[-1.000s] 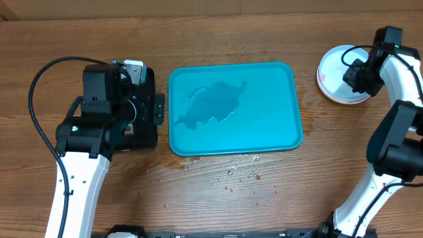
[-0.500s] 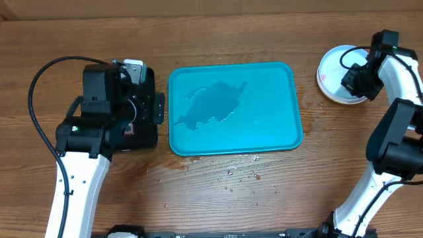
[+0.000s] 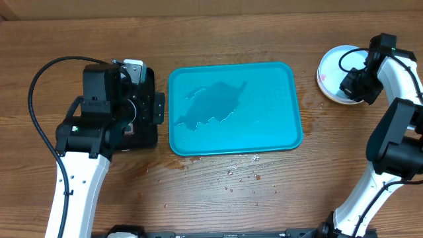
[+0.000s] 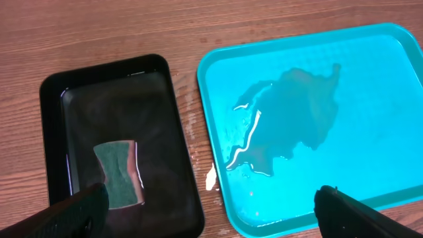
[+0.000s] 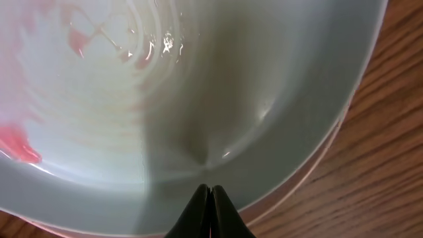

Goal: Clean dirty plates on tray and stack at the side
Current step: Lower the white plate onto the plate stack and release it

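Dirty plates (image 3: 330, 73) sit at about two o'clock from the turquoise tray (image 3: 271, 125), off it and on the bare wood.

At the far left, at the tray's nine o'clock, is a glossy black tray (image 4: 53, 165). It is rectangular with rounded corners and holds a film of water. A sponge (image 4: 117, 173) with a green scouring face on a pinkish body lies flat in it. The left gripper (image 4: 211, 193) hangs above, its jaws spread wide with nothing between them.

In the middle, the turquoise tray is smooth plastic with a raised rim. Its long axis runs from nine to three o'clock. A ragged puddle (image 3: 211, 106) shines on its left half. Droplets (image 3: 244, 173) speckle the wood-grain table (image 3: 231, 26) at its six o'clock.

At the right, the plates are round, pale and glazed, lying face up. A second rim shows under the top one, so it seems to be a stack, though the count is unclear. Wet red smears (image 5: 16, 149) mark the top plate's face. The right gripper (image 5: 210, 193) is clenched to a single point, empty, right at that plate's inner wall. I cannot tell whether it touches.
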Controlling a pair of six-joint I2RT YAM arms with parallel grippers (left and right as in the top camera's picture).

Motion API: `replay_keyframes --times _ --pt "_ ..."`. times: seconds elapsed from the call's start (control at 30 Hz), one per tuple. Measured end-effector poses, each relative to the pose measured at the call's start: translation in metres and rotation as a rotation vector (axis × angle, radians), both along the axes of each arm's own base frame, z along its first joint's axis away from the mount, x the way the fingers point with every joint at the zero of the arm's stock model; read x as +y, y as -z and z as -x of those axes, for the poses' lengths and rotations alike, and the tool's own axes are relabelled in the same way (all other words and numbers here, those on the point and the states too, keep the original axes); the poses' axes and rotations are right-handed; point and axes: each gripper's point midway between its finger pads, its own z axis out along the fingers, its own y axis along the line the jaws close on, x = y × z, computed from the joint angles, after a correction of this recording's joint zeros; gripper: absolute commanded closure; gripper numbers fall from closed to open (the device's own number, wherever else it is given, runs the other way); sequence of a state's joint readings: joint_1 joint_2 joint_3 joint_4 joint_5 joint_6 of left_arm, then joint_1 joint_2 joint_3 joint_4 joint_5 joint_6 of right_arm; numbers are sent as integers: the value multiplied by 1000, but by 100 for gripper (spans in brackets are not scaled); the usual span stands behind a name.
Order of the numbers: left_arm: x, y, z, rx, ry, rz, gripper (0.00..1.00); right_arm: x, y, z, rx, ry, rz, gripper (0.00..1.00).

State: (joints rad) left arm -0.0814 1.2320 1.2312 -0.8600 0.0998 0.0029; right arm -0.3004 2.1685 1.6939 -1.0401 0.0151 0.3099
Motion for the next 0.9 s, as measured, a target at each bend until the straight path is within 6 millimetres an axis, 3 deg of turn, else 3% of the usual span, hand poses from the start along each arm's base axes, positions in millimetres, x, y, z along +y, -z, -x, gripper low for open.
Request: replay_keyframes --times 0.4,0.53,0.63,0.77,0.9 --pt "0 0 0 0 0 0 0 4 1 12 50 0 -15 96" --pt "1 0 0 0 -5 -6 0 6 -9 18 85 0 -26 96" --pt "2 0 0 0 -7 -8 0 3 -33 10 64 0 -20 96" --pt "2 1 1 6 -7 -9 0 0 -83 -9 -42 -4 5 96" --pt "2 5 6 31 -7 -11 0 20 -137 -6 -149 -41 2 96"
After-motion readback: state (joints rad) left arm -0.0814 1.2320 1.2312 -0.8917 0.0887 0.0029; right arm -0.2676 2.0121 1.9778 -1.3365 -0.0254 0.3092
